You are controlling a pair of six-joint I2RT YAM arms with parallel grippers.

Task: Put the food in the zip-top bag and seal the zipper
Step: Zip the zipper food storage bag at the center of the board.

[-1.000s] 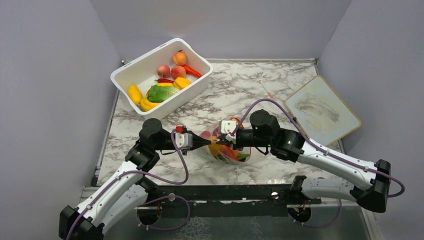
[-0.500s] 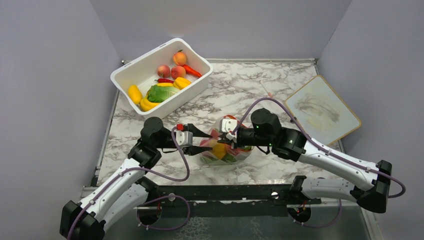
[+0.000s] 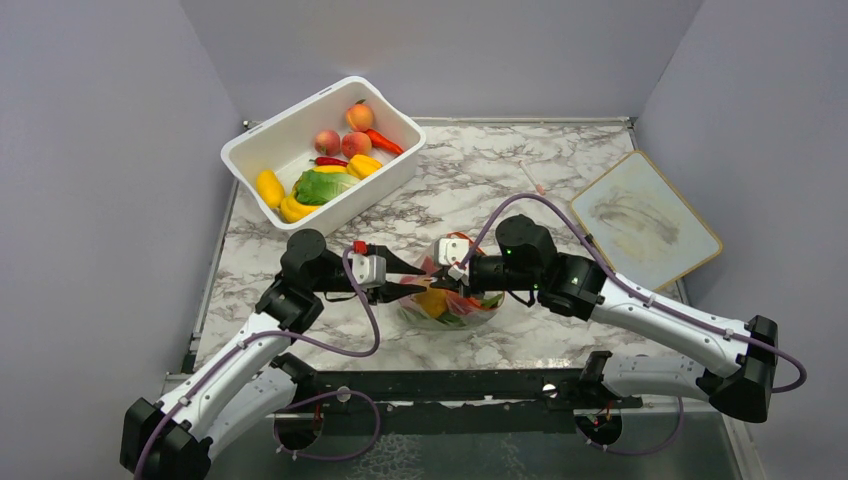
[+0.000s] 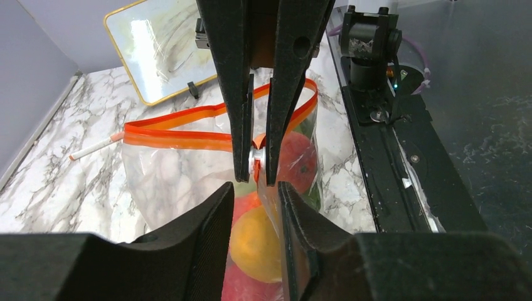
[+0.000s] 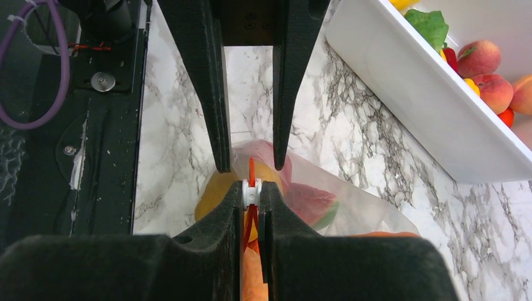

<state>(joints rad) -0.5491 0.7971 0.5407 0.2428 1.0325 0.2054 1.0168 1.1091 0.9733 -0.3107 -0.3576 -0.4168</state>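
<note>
The clear zip-top bag point(image 3: 455, 305) hangs from my right gripper above the marble table, holding a yellow-orange fruit point(image 4: 254, 241), a red fruit point(image 4: 295, 160) and green pieces. Its orange-red zipper point(image 4: 182, 135) runs along the mouth, which still gapes on the far side. My right gripper point(image 5: 250, 188) is shut on the white zipper slider point(image 5: 250, 191) at the bag's corner. My left gripper point(image 4: 256, 188) is open, with its fingers on either side of that corner just before the slider; the plastic rests against one finger point(image 4: 301, 232). In the top view the two grippers, left point(image 3: 418, 281) and right point(image 3: 440, 282), meet tip to tip.
A white tub point(image 3: 390, 175) at the back left holds peaches, peppers, a green cabbage and yellow fruit. A framed whiteboard point(image 3: 645, 218) lies at the right, and a thin pen point(image 3: 530, 178) lies behind the bag. The black arm mount point(image 3: 450, 385) runs along the near edge.
My left gripper was shut at the bag's corner and has opened. The bag has sagged lower and spread a little to the left. The right gripper stays shut on the slider.
</note>
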